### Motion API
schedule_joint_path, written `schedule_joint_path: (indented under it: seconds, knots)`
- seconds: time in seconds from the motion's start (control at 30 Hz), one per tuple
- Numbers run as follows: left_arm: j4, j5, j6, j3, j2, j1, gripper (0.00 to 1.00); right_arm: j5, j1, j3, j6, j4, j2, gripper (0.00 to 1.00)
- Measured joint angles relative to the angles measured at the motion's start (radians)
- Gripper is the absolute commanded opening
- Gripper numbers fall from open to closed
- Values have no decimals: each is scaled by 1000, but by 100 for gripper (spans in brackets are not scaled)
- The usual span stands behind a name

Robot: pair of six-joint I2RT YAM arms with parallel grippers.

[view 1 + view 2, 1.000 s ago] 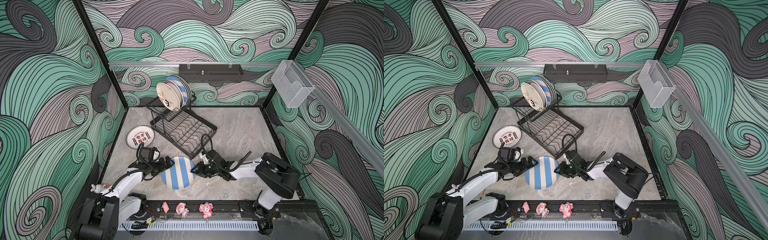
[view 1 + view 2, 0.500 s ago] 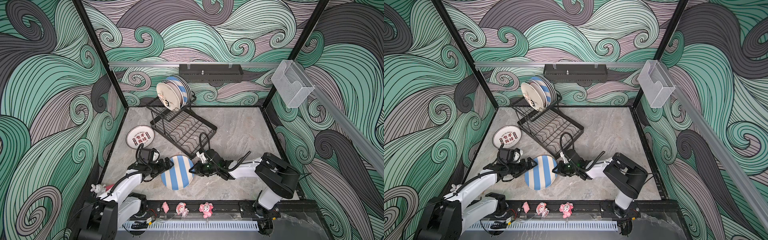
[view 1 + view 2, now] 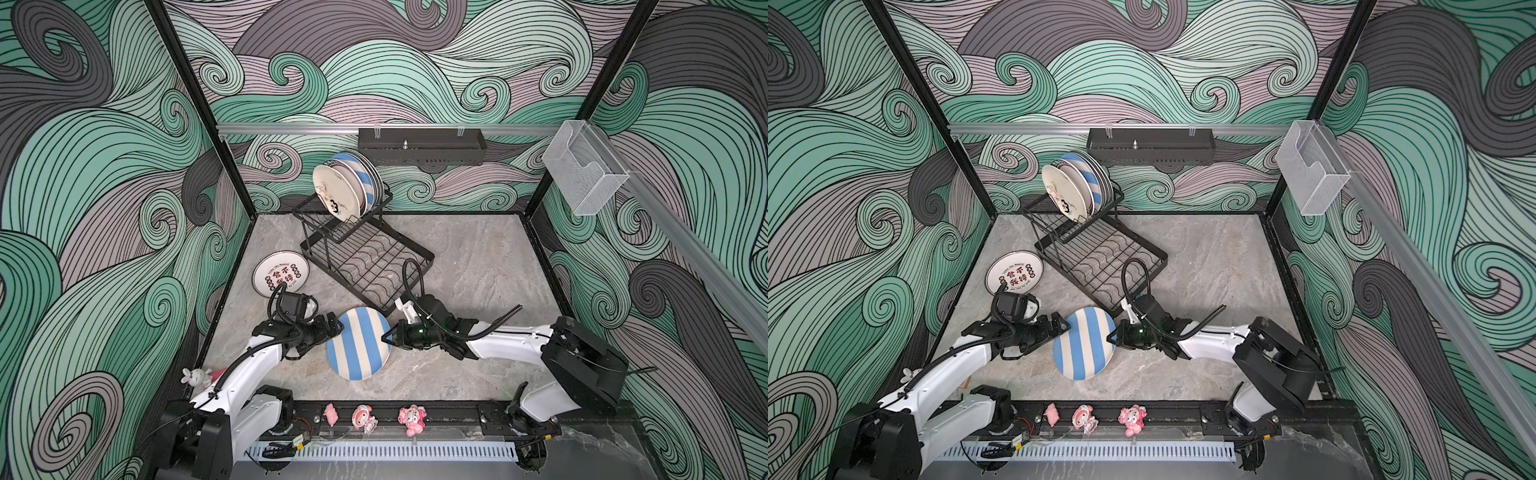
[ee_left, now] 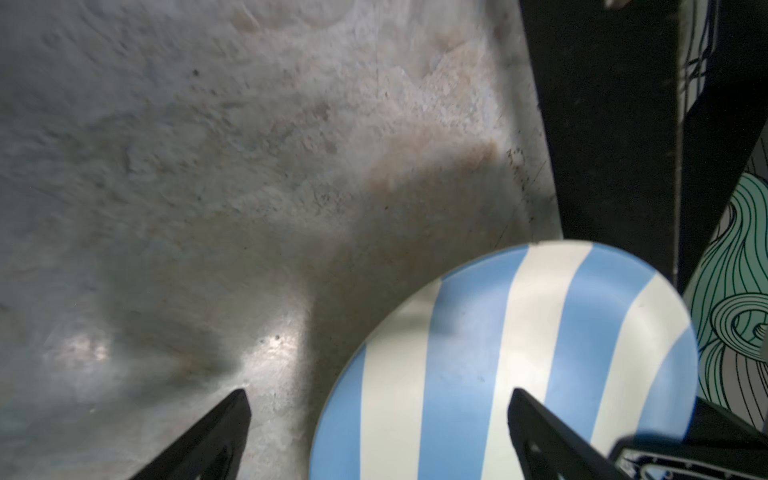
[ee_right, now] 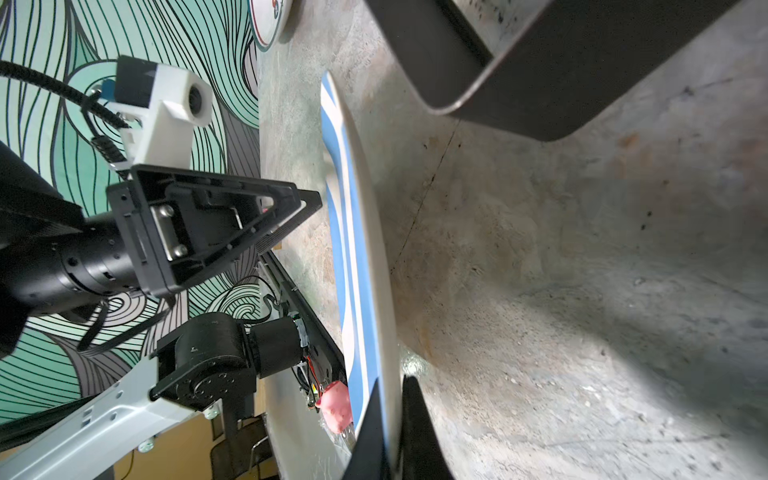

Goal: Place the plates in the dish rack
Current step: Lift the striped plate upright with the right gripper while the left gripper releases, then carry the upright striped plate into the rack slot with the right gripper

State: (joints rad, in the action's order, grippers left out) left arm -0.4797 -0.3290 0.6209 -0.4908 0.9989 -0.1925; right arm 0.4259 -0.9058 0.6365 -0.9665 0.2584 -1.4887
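Observation:
A blue-white striped plate lies slightly tilted on the table in front of the dish rack. My right gripper is shut on this plate's right rim. At its left edge my left gripper stands open, its fingers straddling the plate's rim. Several plates stand upright in the rack's upper basket. A white plate with red characters lies flat left of the rack.
A black perforated shelf hangs on the back wall. A white mesh basket is fixed on the right rail. Pink figurines line the front rail, with a white bunny at the front left. The rack's corner is close to my right gripper.
My right gripper has closed on the striped plate's right rim. The left gripper stays open at the plate's left edge; the plate has hardly moved.

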Motion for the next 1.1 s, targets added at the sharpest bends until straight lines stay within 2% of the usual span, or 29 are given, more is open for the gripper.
schedule_joint_path:
  seconds: [0.27, 0.47, 0.63, 0.8, 1.1]
  knots:
    - [-113, 31, -79, -222, -32, 21, 99, -69, 26, 118, 185, -277, 211, 0]
    - [-162, 13, -200, -348, -34, 170, 99, -119, 118, 280, 347, -450, 280, 0]
    - [-196, 6, -259, -348, -36, 262, 99, -211, 143, 499, 528, -594, 255, 0]
    - [-199, -11, -271, -328, -50, 264, 99, -274, 152, 739, 703, -669, 172, 0]
    - [-198, -32, -276, -314, -52, 264, 99, -379, 159, 1069, 904, -691, -55, 0]
